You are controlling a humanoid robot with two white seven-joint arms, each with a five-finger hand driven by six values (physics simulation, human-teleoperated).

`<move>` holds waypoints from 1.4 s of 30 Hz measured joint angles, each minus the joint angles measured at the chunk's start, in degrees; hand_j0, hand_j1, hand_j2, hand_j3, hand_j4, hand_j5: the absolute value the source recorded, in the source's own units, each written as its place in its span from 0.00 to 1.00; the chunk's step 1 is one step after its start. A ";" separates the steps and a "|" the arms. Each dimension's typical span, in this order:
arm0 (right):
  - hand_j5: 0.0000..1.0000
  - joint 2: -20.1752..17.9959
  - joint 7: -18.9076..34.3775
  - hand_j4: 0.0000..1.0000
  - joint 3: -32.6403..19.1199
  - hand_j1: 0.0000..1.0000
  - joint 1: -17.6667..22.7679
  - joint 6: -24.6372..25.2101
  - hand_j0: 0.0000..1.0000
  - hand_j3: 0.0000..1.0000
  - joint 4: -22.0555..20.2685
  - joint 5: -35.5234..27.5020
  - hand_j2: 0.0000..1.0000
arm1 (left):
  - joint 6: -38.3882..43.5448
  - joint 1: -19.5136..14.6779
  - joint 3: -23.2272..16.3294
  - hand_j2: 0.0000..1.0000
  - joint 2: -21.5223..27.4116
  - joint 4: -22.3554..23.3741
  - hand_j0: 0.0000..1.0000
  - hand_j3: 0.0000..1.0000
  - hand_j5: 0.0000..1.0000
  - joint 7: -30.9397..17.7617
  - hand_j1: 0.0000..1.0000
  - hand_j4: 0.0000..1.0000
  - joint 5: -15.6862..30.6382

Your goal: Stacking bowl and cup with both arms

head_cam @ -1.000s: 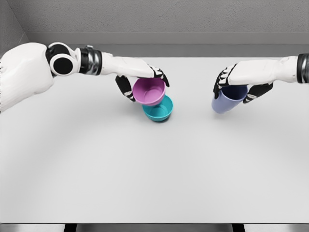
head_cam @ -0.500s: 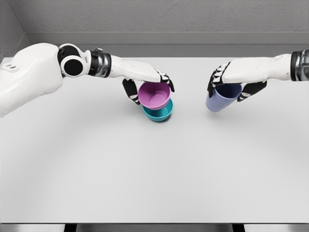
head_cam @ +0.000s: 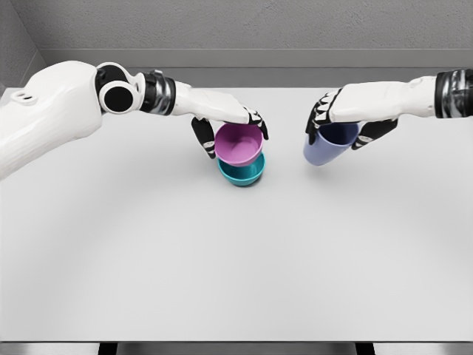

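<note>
Reading the bowls, the cup and the arms turns up no brand, label or lettering.

The left hand [head_cam: 225, 122] reaches in from the upper left with its white forearm nearly level, palm down. Its dark-padded fingers [head_cam: 200, 137] curl over the rim of a pink, round plastic bowl [head_cam: 238, 143] and grasp it. This bowl is tilted, its opening facing the camera, and it sits directly over a teal, round plastic bowl [head_cam: 242, 171] that stands on the table; whether the two touch cannot be told.

The right hand [head_cam: 344, 117] comes in from the upper right, likewise palm down, clasping the rim of a lavender plastic cup [head_cam: 324, 146] with a dark interior. The cup hangs tilted, its base pointing down and to the left, clear of the tabletop and well apart from the bowls.

The table [head_cam: 236, 266] is a flat, plain white surface. Behind it runs a grey textured wall [head_cam: 244, 26].
</note>
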 measured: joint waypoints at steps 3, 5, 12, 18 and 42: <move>0.63 0.22 0.01 0.63 0.00 0.63 -0.18 0.00 0.63 0.63 0.04 -0.01 0.63 | 0.00 0.00 -0.10 0.67 -0.07 0.23 0.67 0.67 0.67 0.00 0.67 0.67 0.01; 0.63 0.33 0.00 0.63 0.00 0.63 -0.26 0.00 0.63 0.63 0.05 0.01 0.63 | 0.00 0.00 -0.14 0.67 -0.12 0.30 0.67 0.67 0.67 0.00 0.67 0.67 -0.02; 0.63 1.00 0.01 0.63 -0.01 0.63 -0.70 0.00 0.63 0.63 0.01 0.00 0.63 | 0.01 0.00 -0.97 0.67 -1.08 0.74 0.67 0.67 0.67 -0.01 0.67 0.67 -0.01; 0.63 1.33 0.02 0.63 0.00 0.63 -0.70 0.00 0.63 0.63 0.02 0.00 0.63 | 0.01 0.09 -1.27 0.67 -1.36 1.30 0.67 0.67 0.67 0.01 0.67 0.67 0.01; 0.63 3.39 0.04 0.63 -0.09 0.63 -1.23 0.01 0.63 0.63 0.46 -0.10 0.63 | 0.01 0.44 -0.36 1.00 -0.66 2.02 1.00 1.00 1.00 0.44 1.00 1.00 0.24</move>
